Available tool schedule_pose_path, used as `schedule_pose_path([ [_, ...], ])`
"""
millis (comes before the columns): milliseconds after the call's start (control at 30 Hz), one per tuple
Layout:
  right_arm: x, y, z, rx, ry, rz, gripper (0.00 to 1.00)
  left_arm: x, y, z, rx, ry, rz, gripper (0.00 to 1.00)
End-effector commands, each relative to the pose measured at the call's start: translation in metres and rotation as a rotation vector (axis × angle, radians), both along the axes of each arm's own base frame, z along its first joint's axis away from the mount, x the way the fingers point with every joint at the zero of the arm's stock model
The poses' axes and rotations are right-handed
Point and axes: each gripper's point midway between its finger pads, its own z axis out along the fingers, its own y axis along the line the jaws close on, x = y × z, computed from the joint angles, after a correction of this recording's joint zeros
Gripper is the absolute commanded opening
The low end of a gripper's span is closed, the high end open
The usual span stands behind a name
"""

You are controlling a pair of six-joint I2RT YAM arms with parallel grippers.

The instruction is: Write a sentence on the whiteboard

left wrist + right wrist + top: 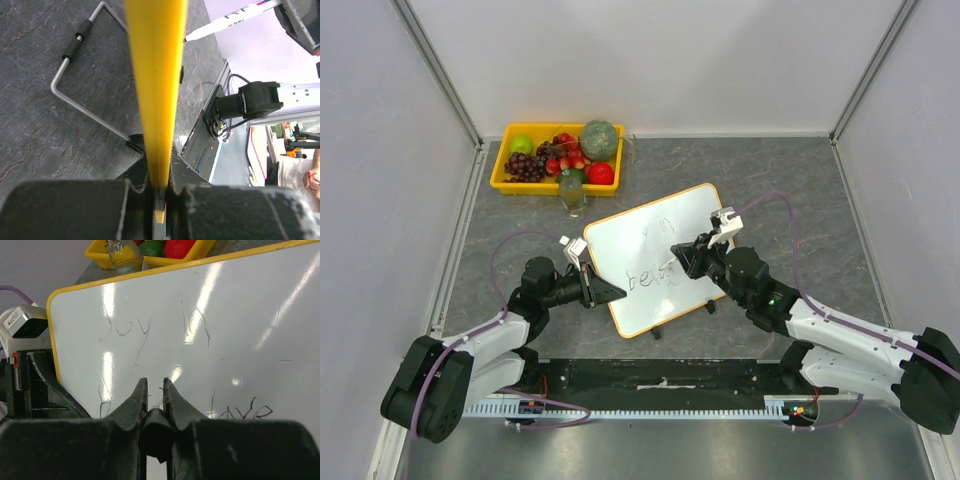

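Note:
The whiteboard point(632, 236) with its orange-yellow frame stands tilted at mid-table. My left gripper point(611, 293) is shut on its left frame edge, which runs edge-on as a yellow strip point(155, 75) into the closed jaws in the left wrist view. My right gripper point(686, 256) is over the board face, shut on a marker; the marker's dark end point(157, 432) sits between the fingers, and its white barrel point(230, 20) points at the board. The sentence point(150, 330) reads "Joy in" above a second line that looks like "believe" point(242, 412), partly hidden by my fingers.
A yellow fruit tray point(503, 181) stands at the back left, with a small glass jar point(574, 196) in front of it. The board's wire stand point(82, 107) rests on the grey tabletop behind the board. Two black clips point(657, 333) sit at the board's near edge.

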Motion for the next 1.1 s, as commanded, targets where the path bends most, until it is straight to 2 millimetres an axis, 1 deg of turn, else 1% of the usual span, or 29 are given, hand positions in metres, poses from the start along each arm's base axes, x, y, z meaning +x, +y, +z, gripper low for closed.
schedule_pose_path([
  [0,0.010,0.000,0.031,0.042,-0.056,-0.024,0.00,-0.001,0.017,-0.042,0.142,0.062,0.068,0.02],
  [133,0.010,0.008,0.039,0.061,-0.063,0.006,0.00,-0.001,0.017,-0.042,0.144,0.064,0.069,0.02],
  [233,0.009,0.014,0.038,0.069,-0.056,0.030,0.00,0.000,0.017,-0.042,0.143,0.062,0.069,0.02],
  [300,0.010,0.017,0.035,0.063,-0.048,0.035,0.00,0.000,0.017,-0.042,0.143,0.063,0.069,0.02],
  [533,0.011,0.019,0.005,0.019,0.004,0.037,0.00,-0.001,0.017,-0.042,0.143,0.065,0.068,0.02],
  [800,0.001,0.011,-0.019,-0.028,0.048,0.045,0.00,-0.001,0.017,-0.042,0.143,0.063,0.069,0.02],
  [1067,-0.008,0.006,-0.039,-0.055,0.083,0.062,0.00,0.000,0.017,-0.041,0.141,0.064,0.072,0.02],
])
